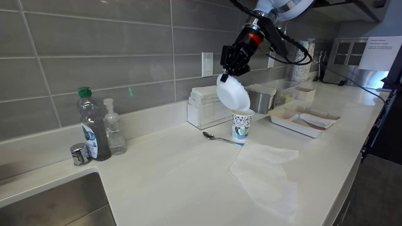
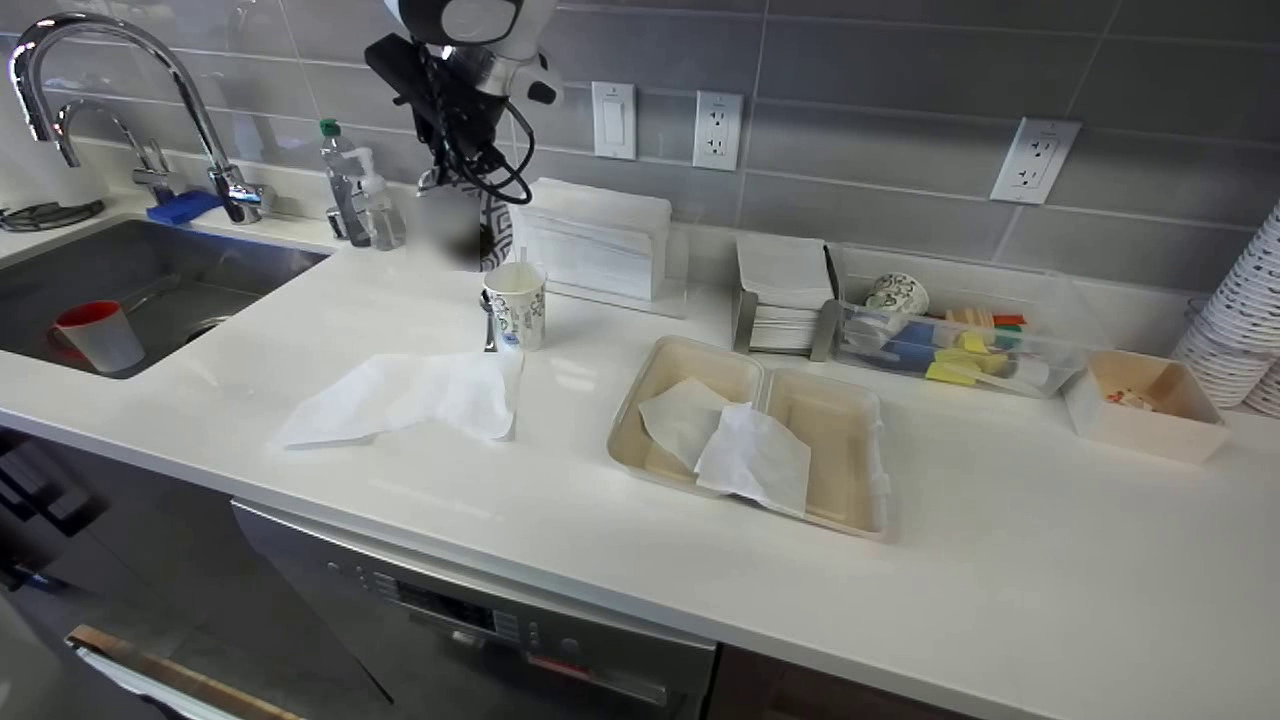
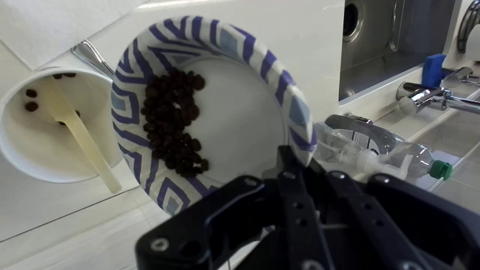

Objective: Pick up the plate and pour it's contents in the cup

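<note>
Gripper (image 3: 302, 160) pinches the tilted plate (image 3: 236, 112) by its rim away from the cup (image 1: 242, 126), prolly so the beans (image 3: 168, 122) slide in.

In an exterior view the plate (image 1: 233, 93) hides its contents (image 3: 168, 116) from you; in the wrist view your tool (image 3: 301, 159) covers part of the plate. Both exterior views crop the arm (image 1: 293, 9) at the top; you cannot read the notice (image 1: 380, 53).
</note>
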Controlling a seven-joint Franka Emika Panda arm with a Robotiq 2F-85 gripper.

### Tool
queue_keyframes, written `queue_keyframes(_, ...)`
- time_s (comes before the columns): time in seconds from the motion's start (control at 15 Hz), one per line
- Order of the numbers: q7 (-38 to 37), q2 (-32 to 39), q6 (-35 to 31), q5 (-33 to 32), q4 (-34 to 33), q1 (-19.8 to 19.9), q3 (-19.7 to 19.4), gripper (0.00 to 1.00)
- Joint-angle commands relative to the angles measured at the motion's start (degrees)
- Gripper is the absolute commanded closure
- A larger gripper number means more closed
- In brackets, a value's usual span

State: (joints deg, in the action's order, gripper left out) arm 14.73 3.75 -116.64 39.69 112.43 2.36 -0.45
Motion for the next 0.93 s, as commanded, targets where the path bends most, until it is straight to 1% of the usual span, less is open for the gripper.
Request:
queue_keyframes(0.0,0.6,0.0,0.5,0.1,-0.1,0.0,-0.2,0.99)
queue_keyframes(0.47,2.9,-0.5,0.8,1.3,0.8,0.8,-1.0,0.99)
queue_keyframes(0.87,6.7,-0.8,1.9,4.1,1.0,1.3,-1.4,0.99)
